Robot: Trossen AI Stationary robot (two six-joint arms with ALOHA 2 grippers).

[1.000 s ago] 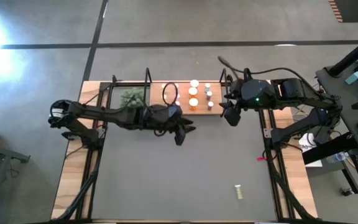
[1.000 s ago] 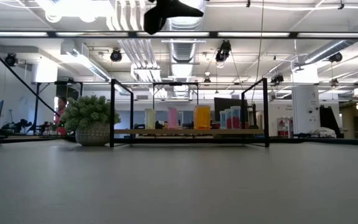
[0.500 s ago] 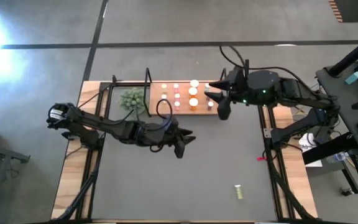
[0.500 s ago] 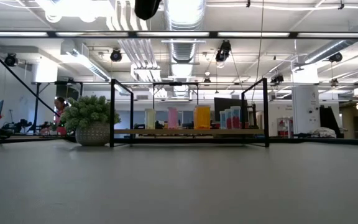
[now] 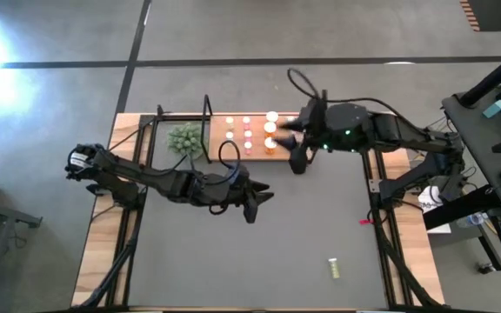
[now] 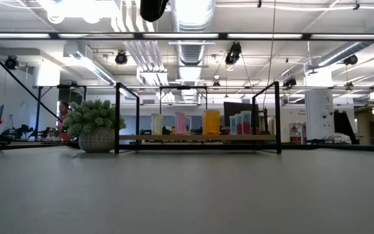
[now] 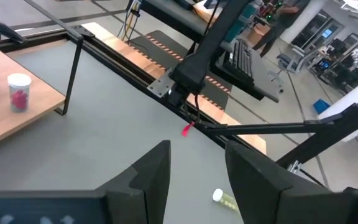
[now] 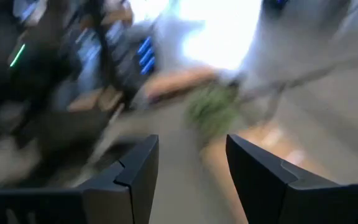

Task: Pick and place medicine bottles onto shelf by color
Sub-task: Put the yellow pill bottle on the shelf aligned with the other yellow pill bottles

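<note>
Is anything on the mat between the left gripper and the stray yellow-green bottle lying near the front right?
Nothing visible. The left gripper, open and empty, hangs over bare grey mat, and only open mat separates it from the lying yellow-green bottle. The left wrist view shows the same clear stretch.

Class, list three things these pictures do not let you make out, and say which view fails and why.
1. Right wrist view: motion blur smears everything beyond the right gripper.
2. High view: the right arm covers the shelf's right end, hiding any bottles there.
3. High view: the lone bottle on the mat is too small to read any writing on it.
</note>
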